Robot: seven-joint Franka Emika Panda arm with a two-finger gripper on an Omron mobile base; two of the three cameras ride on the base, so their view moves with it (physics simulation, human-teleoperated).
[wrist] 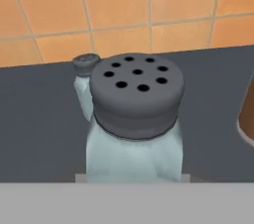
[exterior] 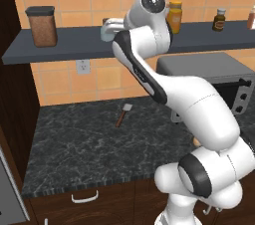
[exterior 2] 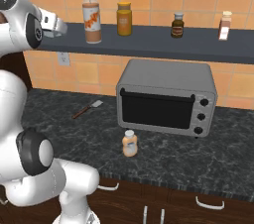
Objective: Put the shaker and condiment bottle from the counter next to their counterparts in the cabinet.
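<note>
White arm segments fill the foreground of the left base view, rising from the lower right and reaching up to the cabinet, where the hand hides behind the elbow. A brown-filled canister stands at the shelf's left end, a mustard-yellow bottle and a small dark jar further right. A spatula lies on the tabletop, the toaster oven behind the arm.

Right base view: the condiment bottle stands on the tabletop, just in front of the toaster oven. A tall pourer bottle stands beside the yellow one.

Hand view: the shaker looms huge, fingers closed on it, over the shelf board. Its twin shaker stands just behind, partly hidden.
</note>
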